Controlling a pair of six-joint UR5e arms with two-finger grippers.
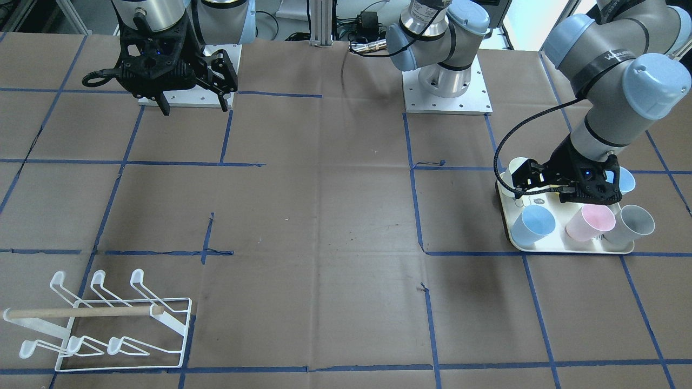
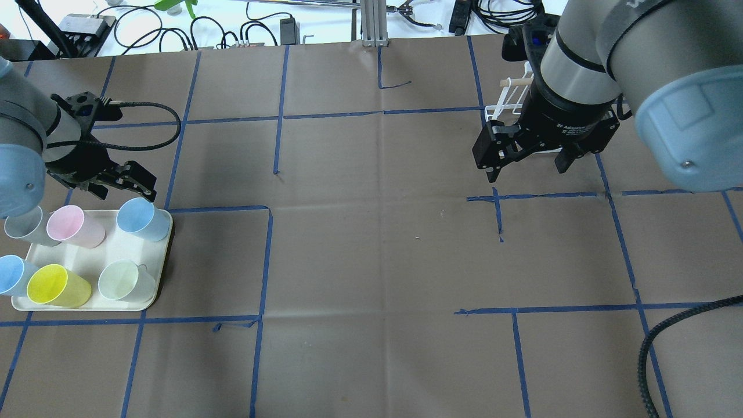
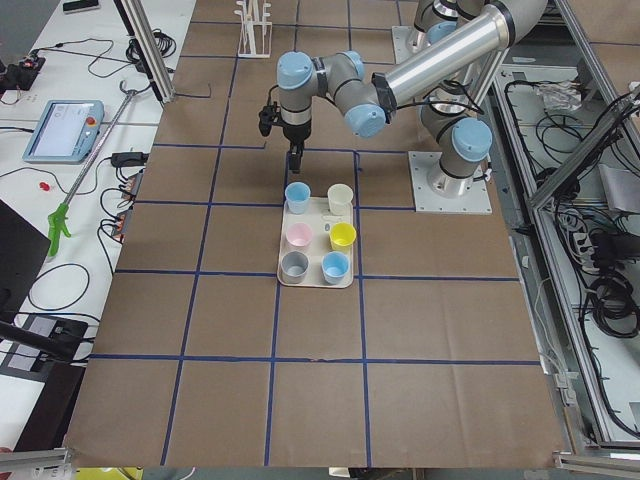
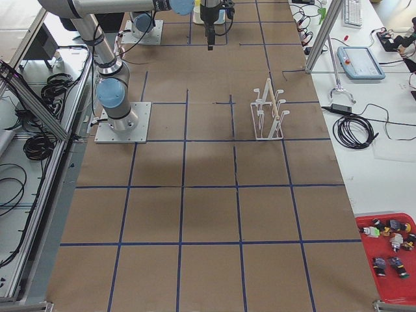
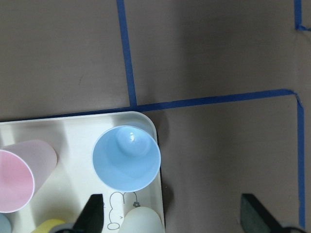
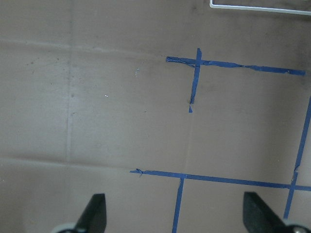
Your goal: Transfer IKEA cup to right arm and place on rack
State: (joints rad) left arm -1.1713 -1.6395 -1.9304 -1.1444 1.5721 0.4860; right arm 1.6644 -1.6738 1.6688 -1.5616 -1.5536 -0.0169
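left gripper (image 2: 125, 184): jaws spread wide, nothing held; hung fingers-down above the far right part of the cream tray (image 2: 164, 258).
why there: looked like pre-grasp staging. The blue cup (image 5: 126, 158) sat ahead of the fingers in the wrist view, not between them.
cup: upright, mouth up, in the tray's far right corner at the table's left; not yet lifted. Likely the pick, though I couldn't confirm it.
right gripper (image 2: 529, 167): jaws also wide, empty; hovered over bare brown paper on the right, near side of the rack. Read as parked for the hand-over.
rack (image 4: 268, 112): far right of the table, well apart from the tray; prongs bare, no cup on it.
neighbours: pink cup (image 2: 72, 226) just left of the blue one, pale green cup (image 2: 125, 280) on its near side. Also a yellow cup (image 2: 55, 285), grey cup (image 2: 26, 226) and second blue cup (image 2: 10, 274).
in the way: close cup spacing would leave little room for the fingers to come down. The right wrist hid part of the rack in the overhead view.
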